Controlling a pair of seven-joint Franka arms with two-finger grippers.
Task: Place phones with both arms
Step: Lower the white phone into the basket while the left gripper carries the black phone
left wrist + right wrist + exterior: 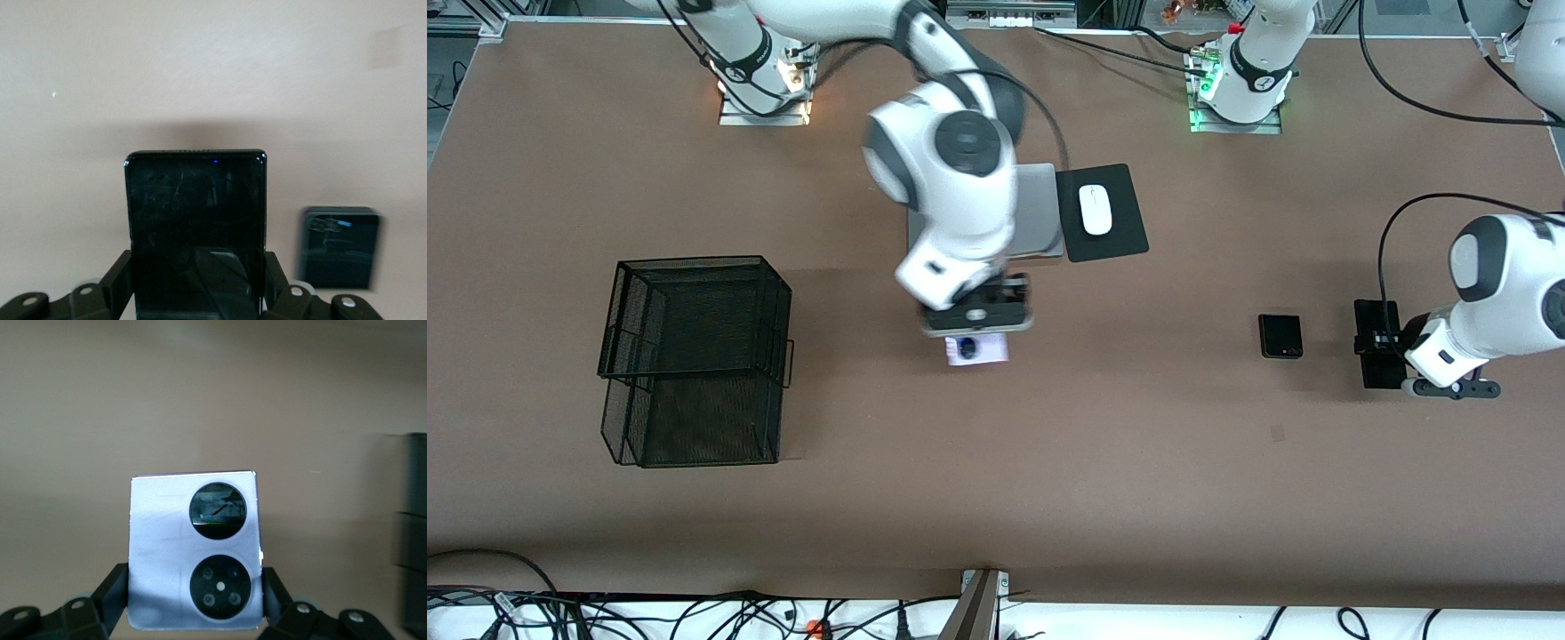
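My right gripper (976, 331) is shut on the small white-lavender phone (985, 350) in the middle of the table, just nearer the camera than the laptop. In the right wrist view the fingers (115, 585) press both sides of that phone (163, 540), its two black circles facing up. My left gripper (1380, 354) is shut on the long black slab (1375, 316) at the left arm's end of the table. In the left wrist view the slab (195, 200) sits between the fingers (120, 270). The small squarish black phone (1280, 336) lies flat on the table beside the slab (339, 248).
A black wire basket (694, 360) stands toward the right arm's end of the table. A silver laptop (1042, 213) lies partly under the right arm, beside a white mouse (1096, 210) on a black pad (1125, 191).
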